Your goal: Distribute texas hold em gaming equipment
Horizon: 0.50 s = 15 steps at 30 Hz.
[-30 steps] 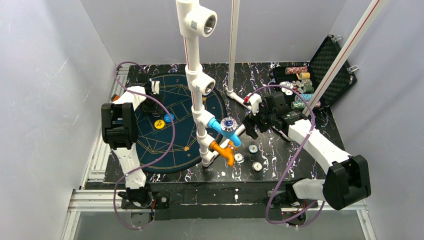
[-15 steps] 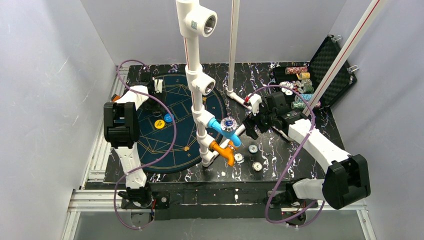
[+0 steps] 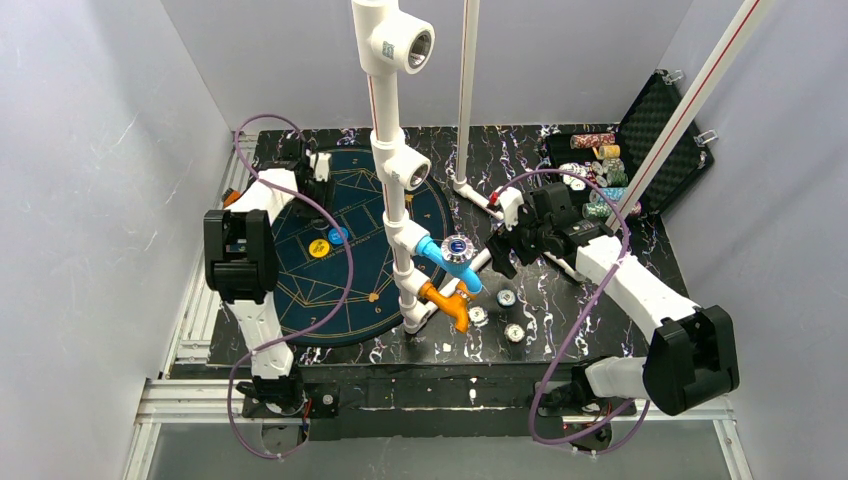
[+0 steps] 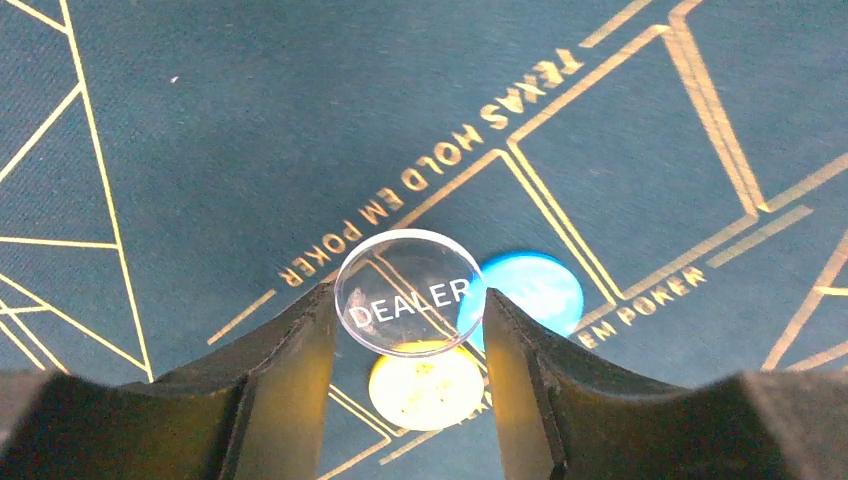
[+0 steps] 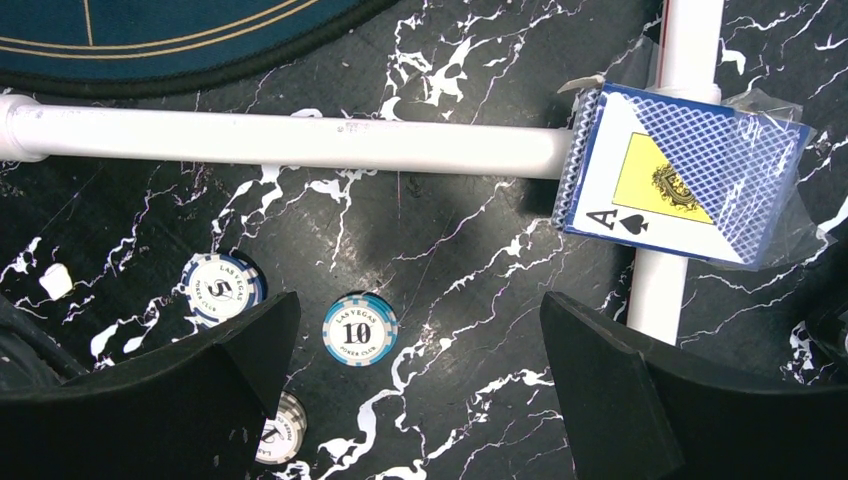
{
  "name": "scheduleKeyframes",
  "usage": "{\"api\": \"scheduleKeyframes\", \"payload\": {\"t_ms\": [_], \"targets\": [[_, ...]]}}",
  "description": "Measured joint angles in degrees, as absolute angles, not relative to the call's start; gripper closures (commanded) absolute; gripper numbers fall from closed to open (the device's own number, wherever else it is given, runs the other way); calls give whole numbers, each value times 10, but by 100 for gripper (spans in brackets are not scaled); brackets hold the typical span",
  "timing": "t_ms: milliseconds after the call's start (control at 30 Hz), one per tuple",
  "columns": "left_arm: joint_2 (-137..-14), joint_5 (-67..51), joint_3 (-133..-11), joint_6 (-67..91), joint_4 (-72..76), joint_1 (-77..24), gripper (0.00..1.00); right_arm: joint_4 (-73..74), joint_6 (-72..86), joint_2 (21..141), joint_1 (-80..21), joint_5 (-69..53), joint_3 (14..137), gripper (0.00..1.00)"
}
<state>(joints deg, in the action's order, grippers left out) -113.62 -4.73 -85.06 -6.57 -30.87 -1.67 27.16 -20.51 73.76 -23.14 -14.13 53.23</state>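
Left pincer (image 4: 410,305) narrow, clamped on rim of clear DEALER button (image 4: 408,292), flat face toward wrist camera. Beyond it, blue chip (image 4: 535,290) and yellow chip (image 4: 425,385) lie just beside each other on felt mat (image 4: 200,150). From above: pincer at mat's far left, chips nearer; gap down to felt hard to judge. Right pincer (image 5: 418,305) wide, empty, over black worktop (image 5: 480,250), 10 chip (image 5: 360,329) under its gap, card deck (image 5: 690,175) off to right. Button set-down on mat looks like left arm's job

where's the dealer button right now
The clear round DEALER button is pinched in the left claw over the far left of the dark blue poker mat, nearest a round yellow chip and a blue chip.
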Motion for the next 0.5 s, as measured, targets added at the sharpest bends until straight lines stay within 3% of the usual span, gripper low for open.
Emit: {"api": "scheduleKeyframes", "payload": {"t_ms": [267,500], "targets": [[-1055,-120,-853,-59,-346,-97,71,275,-210,741,-218,-150,540,0],[-1058,-175,-845,-39,-349,-200,71,284,-210,746,-204,-161,548,0]]}}
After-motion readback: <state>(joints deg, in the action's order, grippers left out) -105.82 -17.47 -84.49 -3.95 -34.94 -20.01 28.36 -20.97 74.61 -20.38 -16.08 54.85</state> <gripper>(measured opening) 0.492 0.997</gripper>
